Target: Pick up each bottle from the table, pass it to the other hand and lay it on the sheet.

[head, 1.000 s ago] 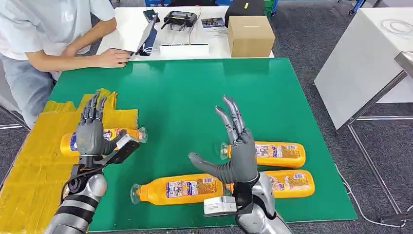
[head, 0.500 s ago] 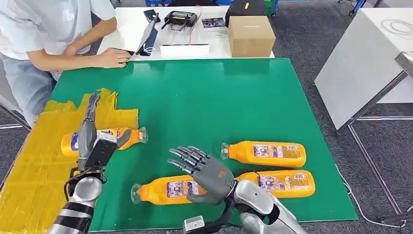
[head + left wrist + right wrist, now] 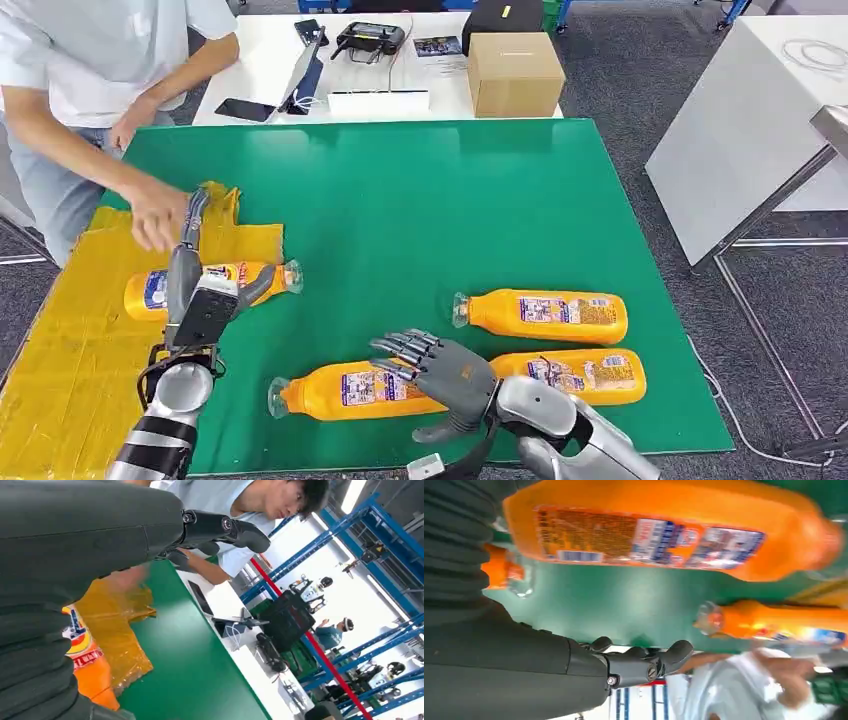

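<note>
Labels on orange bottles (image 3: 365,388) unreadable; both robot hands, left (image 3: 196,290) and right (image 3: 440,372), empty, fingers spread.

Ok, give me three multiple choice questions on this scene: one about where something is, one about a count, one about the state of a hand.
1. The bottle beside the left hand lies on:
A. yellow sheet
B. white table
C. floor

2. Orange bottles in the head view:
A. two
B. four
C. six

3. The right hand is:
A. lifting a bottle
B. open above a bottle
C. holding a box

Answers:
1 A, yellow sheet lies under it.
2 B, one on the sheet, three on the green mat.
3 B, its fingers are apart, nothing held.
</note>
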